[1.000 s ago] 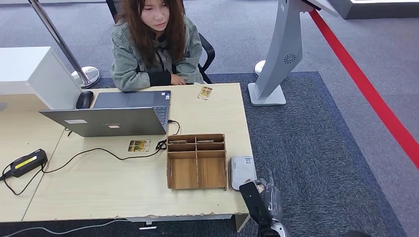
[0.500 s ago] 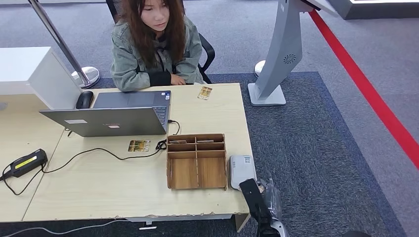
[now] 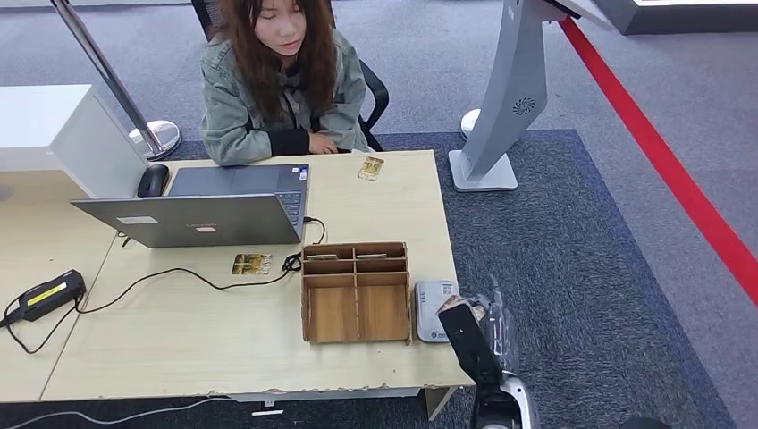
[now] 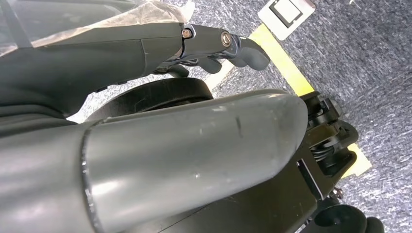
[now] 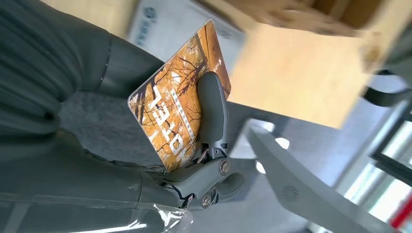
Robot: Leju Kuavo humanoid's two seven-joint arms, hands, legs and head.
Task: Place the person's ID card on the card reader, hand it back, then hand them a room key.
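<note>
orange and brown with white lettering, the card is pinched in the right hand, a dark finger pressed flat on its face. that hand hangs over the table's corner, just above the white card reader, which lies on the pale wooden table touching the right side of the wooden organiser. another card lies just left of the organiser, and a third card sits beyond it, near the person seated behind the open laptop. the left hand hangs above grey carpet with its fingers open, holding nothing
</note>
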